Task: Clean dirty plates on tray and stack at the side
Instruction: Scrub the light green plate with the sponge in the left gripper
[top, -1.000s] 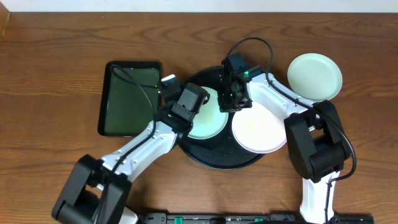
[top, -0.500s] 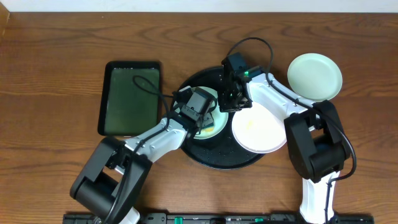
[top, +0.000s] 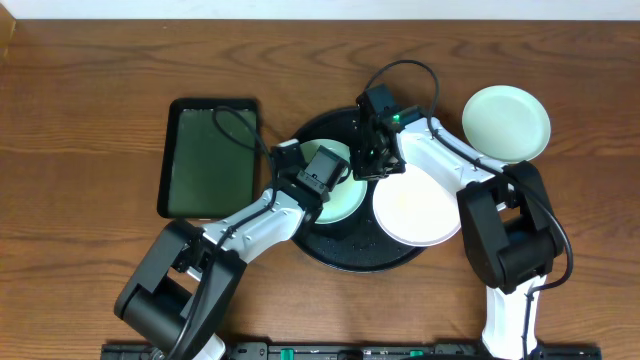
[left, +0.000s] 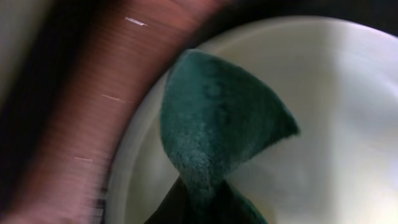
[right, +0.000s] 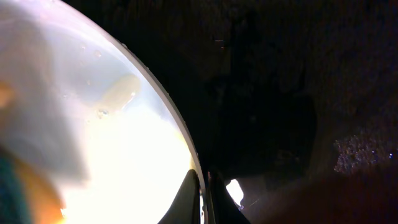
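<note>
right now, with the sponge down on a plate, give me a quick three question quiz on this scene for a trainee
1. True or false: the far mint plate lies on the round tray.
2. The left end effector holds: A) a green sponge B) a fork C) nothing.
3. Fill in: ___ plates lie at least partly over the round tray.

Key: 1 false, it sits on the table. 2 A. 3 two, the scrubbed mint plate and the white plate.
</note>
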